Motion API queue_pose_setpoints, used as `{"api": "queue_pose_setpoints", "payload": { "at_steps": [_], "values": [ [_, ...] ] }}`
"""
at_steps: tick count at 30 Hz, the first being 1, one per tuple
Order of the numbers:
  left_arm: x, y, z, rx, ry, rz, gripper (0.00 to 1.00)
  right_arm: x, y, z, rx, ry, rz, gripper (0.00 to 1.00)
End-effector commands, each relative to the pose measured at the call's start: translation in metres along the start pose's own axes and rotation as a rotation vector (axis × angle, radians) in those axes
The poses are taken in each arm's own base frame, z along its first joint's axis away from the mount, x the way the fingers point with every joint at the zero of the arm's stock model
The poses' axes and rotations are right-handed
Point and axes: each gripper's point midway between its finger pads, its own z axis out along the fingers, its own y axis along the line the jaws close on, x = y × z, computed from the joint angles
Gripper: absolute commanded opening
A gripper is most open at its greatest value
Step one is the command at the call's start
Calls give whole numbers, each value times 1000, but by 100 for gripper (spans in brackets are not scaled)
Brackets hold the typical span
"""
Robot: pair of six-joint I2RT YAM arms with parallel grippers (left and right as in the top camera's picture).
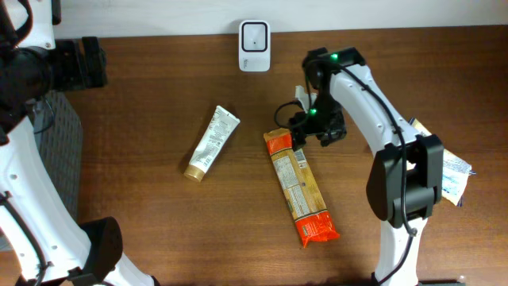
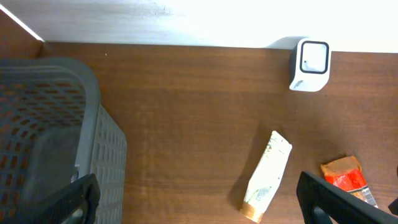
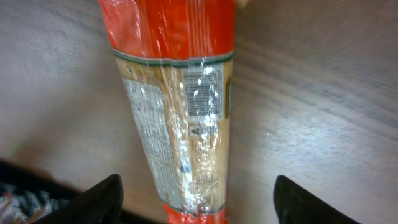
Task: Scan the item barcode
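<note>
Down on the desk (image 1: 159, 95), the pasta packet (image 1: 299, 187) lies flat right beneath the right end effector (image 3: 198, 183), its fingers spread wide, pinching nothing. The scanner (image 1: 254, 36) stands beyond it, well apart. The barcode (image 3: 204, 93) faces up, probably so it's findable. Left end effector (image 2: 199, 199): spread, idle.

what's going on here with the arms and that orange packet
The right arm hangs over the upper end of the orange packet, jaws spread wide on either side, not gripping it. The packet lies flat on the table with its barcode facing up, a little short of the white scanner at the far edge. A tube lies beside it, untouched. The left arm sits off by the grey basket, jaws open and empty.
</note>
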Motion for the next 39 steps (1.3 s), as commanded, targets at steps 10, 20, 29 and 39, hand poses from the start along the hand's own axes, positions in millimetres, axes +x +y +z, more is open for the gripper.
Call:
{"api": "queue_pose_setpoints", "payload": {
  "at_steps": [10,20,29,39],
  "values": [
    [0,0,-1,7,-4,9,99,97,30,111,222,336,-46,4],
    [0,0,-1,7,-4,9,99,-3,-16,54,239,-81,-23,4],
    [0,0,-1,7,-4,9,99,-56,-125,12,133,-309,277,49],
    [0,0,-1,7,-4,9,99,-61,1,76,-241,-148,-74,49]
  ]
}}
